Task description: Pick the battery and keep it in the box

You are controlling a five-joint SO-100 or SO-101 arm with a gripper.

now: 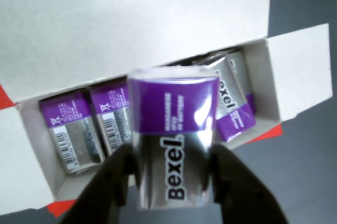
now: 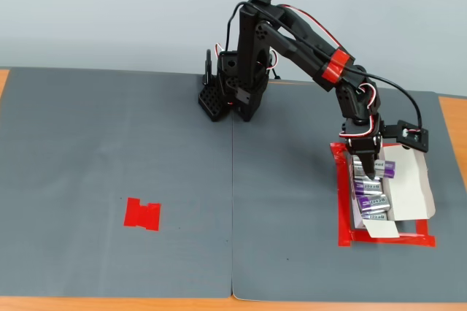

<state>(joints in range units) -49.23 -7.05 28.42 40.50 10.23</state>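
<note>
In the wrist view my gripper (image 1: 172,156) is shut on a battery (image 1: 174,140), silver with a purple end and a black "Bexel" label. It hangs just above the open white box (image 1: 131,29). Two batteries (image 1: 89,126) lie side by side in the box's left part, and another (image 1: 231,98) leans tilted at its right end. In the fixed view the gripper (image 2: 371,172) points down over the far end of the box (image 2: 413,190), with the held battery (image 2: 384,170) showing purple beside the fingers. Several batteries (image 2: 370,203) lie in the box below it.
The box sits inside a red tape rectangle outline (image 2: 341,201) at the right of the grey mat. A flat red tape marker (image 2: 142,214) lies at the left. The arm's base (image 2: 233,96) stands at the back centre. The box flaps (image 1: 300,71) stand open around the opening.
</note>
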